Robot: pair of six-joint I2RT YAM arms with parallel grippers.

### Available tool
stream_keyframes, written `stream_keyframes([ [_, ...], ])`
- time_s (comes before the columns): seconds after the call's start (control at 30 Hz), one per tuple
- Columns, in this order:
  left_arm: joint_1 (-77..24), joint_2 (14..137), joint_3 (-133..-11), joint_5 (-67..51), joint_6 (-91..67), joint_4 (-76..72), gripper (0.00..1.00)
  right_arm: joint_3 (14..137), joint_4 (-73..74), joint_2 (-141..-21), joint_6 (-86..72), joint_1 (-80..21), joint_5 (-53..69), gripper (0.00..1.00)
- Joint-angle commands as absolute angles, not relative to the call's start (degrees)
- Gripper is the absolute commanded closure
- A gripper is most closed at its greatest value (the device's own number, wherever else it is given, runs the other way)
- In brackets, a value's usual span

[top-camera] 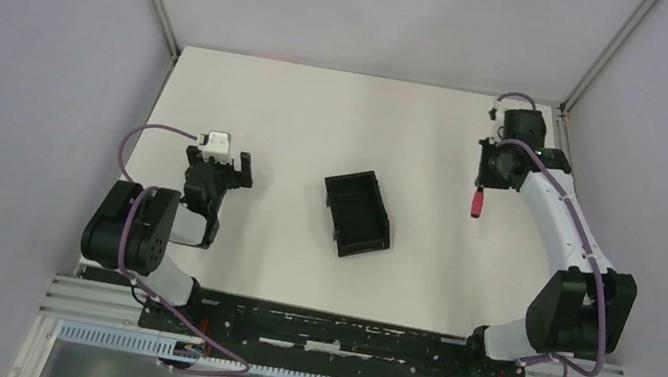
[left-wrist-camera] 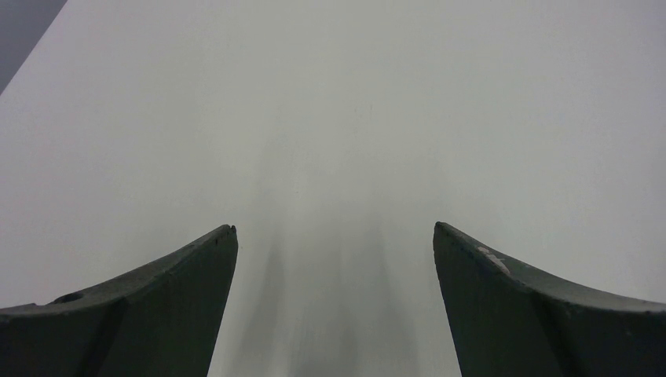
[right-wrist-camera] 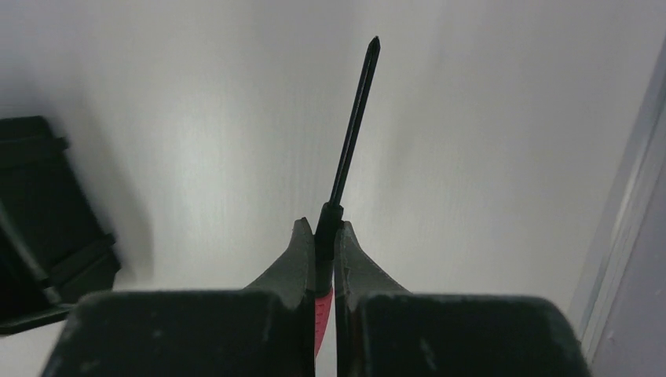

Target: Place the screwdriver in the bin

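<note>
Fingers (right-wrist-camera: pixel 292 263) of the right gripper (right-wrist-camera: pixel 318 229) are clenched on the screwdriver (right-wrist-camera: pixel 352 129) right where its thin black shaft meets the red handle. The shaft sticks out past the fingertips toward the top centre of the wrist view, and a sliver of red shows low between the fingers. In the overhead view the red handle (top-camera: pixel 477 203) pokes out just below the gripper at the right of the frame. The bin (top-camera: pixel 358 213) sits open-topped on the table (top-camera: pixel 301 113) at the centre, well apart from it.

The step in hand looks like the carry. The grasp is narrow and sits on a slim part, so the handle end could swing; I would keep the squeeze firm and move smoothly rather than fast. The tool should travel leftward across the frame, high enough to pass over the bin's near wall and stop above its bare floor. Turning the wrist so the shaft runs along the bin's longer side, then lowering before letting go, should keep it from bouncing out.

The right arm reaches from its base at lower right up to the upper right of the frame, its white forearm bowed outward. The left gripper (top-camera: pixel 219 170) rests at mid-left, fingers (left-wrist-camera: pixel 157 302) spread wide over bare table and grasping nothing.
</note>
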State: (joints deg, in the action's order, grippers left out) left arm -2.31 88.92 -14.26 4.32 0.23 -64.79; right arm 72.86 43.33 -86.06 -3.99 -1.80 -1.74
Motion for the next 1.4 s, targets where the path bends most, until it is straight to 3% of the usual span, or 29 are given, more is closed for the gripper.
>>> stream_keyframes([
  [0.0, -2.0, 88.0, -14.4, 4.2, -0.9, -66.7, 0.0, 75.7, 42.4, -83.5, -6.0, -14.3, -1.0, 1.0],
  [0.17, -2.0, 88.0, -14.4, 4.2, -0.9, -66.7, 0.0, 75.0, 29.8, -85.2, -2.9, -29.2, 6.5, 1.0],
  [0.33, -2.0, 88.0, -14.4, 4.1, -0.9, -66.7, 0.0, 74.3, 25.1, -89.6, 6.9, -39.8, 3.5, 1.0],
  [0.6, -2.0, 87.9, -14.4, 4.1, -0.9, -66.7, 0.0, 72.6, 24.2, -97.1, 12.8, -44.7, 0.4, 1.0],
  [0.87, -2.0, 88.0, -14.4, 4.2, -0.9, -66.7, 0.0, 66.9, 20.7, -96.9, 13.6, -45.0, 1.4, 0.98],
  [0.9, -2.0, 88.0, -14.4, 4.1, -0.9, -66.7, 0.0, 66.8, 20.5, -97.0, 13.5, -45.0, 1.5, 0.92],
  [0.97, -2.0, 88.0, -14.4, 4.1, -0.9, -66.7, 0.0, 67.1, 20.3, -97.4, 12.9, -45.1, 1.4, 0.67],
  [1.03, -2.1, 88.0, -14.4, 4.1, -0.9, -66.7, 0.0, 67.8, 20.1, -97.4, 12.5, -45.2, 1.4, 0.53],
  [1.27, -2.1, 88.0, -14.4, 4.2, -0.9, -66.7, 0.0, 69.4, 17.4, -92.7, 9.7, -45.3, -1.3, 0.43],
  [1.33, -2.1, 88.0, -14.4, 4.1, -0.9, -66.7, 0.0, 69.3, 16.1, -90.2, 9.0, -45.3, -2.2, 0.35],
  [1.37, -2.0, 88.0, -14.4, 4.1, -0.9, -66.7, 0.0, 69.0, 15.3, -88.8, 8.8, -45.3, -2.7, 0.23],
])
